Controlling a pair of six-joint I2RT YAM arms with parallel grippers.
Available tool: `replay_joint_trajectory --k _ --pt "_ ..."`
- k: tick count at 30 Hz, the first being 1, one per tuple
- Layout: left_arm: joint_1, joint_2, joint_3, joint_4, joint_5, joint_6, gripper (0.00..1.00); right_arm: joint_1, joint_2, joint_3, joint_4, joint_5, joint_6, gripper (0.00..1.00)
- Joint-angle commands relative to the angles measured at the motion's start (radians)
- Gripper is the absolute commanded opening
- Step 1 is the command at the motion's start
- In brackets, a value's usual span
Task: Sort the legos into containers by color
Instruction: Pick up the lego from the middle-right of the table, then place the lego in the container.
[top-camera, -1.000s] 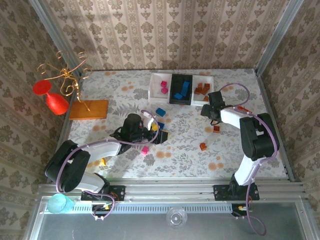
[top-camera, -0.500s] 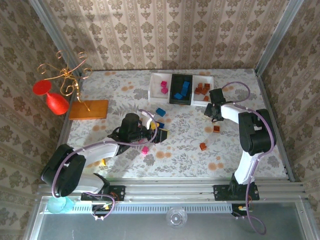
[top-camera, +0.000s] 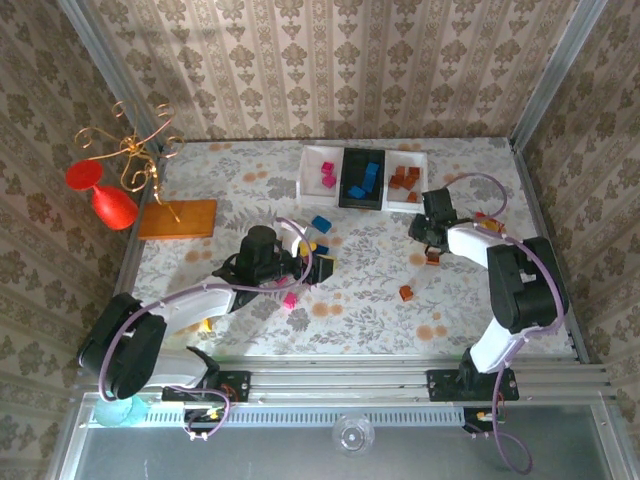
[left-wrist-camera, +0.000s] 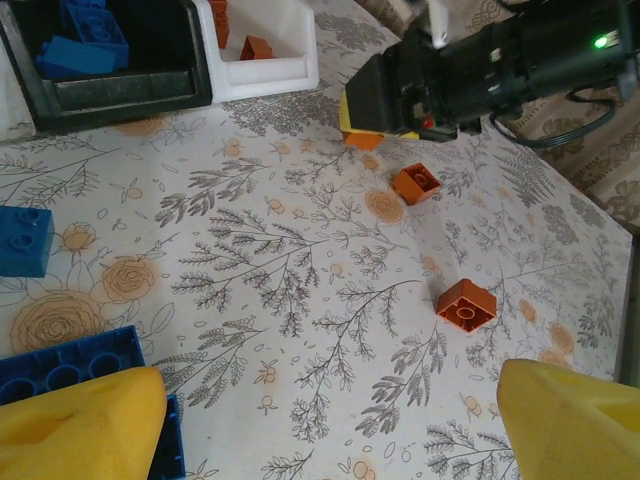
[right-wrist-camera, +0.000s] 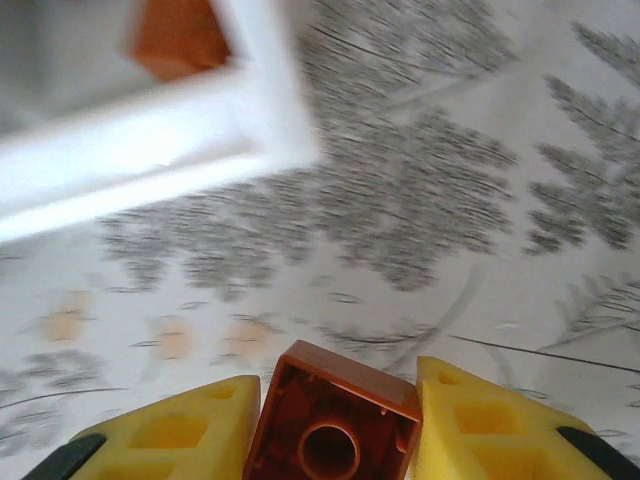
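Pinching an orange lego tight, the right gripper is off the white tray corner, toward the table far edge; left gripper hangs wide open beside blue legos.

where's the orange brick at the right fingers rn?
Right wrist view: the orange brick sits gripped between the right fingers, just off a corner of the white tray holding orange bricks, on the table's right side.
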Motion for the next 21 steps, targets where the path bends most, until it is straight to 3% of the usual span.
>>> replay_joint_trajectory --k 1,9,14,21 --pt "0.007 -0.016 -0.01 -0.01 -0.013 0.025 0.87 0.037 -0.034 0.06 0.073 -0.042 0.009 0.38" --pt "0.009 -0.045 -0.016 -0.021 -0.021 0.03 0.87 0.038 0.136 0.332 0.022 -0.005 -0.008 0.4" --pt "0.009 -0.055 -0.018 -0.028 -0.026 0.035 0.88 0.019 0.265 0.49 -0.039 -0.019 0.003 0.49" --pt "0.008 -0.051 -0.018 -0.026 -0.027 0.035 0.88 0.02 0.13 0.377 -0.001 0.003 -0.005 0.66"
